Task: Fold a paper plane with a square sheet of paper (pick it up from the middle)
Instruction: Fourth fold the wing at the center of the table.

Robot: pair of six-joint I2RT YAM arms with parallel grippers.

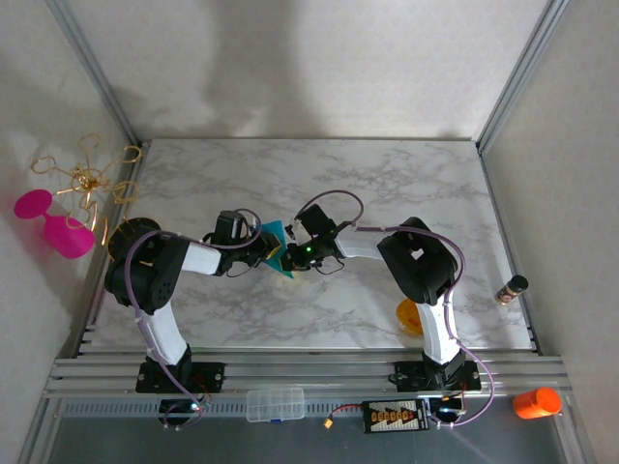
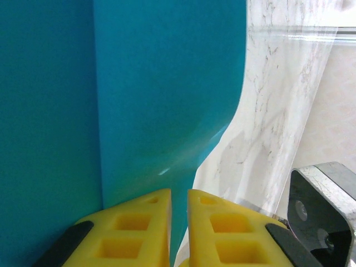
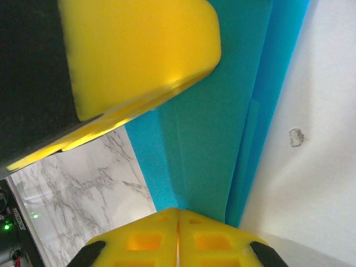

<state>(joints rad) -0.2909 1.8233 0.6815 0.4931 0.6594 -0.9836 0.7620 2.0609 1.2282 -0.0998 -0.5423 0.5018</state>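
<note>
Marbled table spreads beneath both arms. The left gripper has its yellow jaws pinched on the edge of the teal-blue paper, where a straight crease shows. The right gripper clamps the folded layers, its jaws pressed together. Overhead, the paper is held mid-table between them, and an orange bowl sits by the right arm.

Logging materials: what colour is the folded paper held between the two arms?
Plain teal-blue paper, unmarked; best seen in the left wrist view.
</note>
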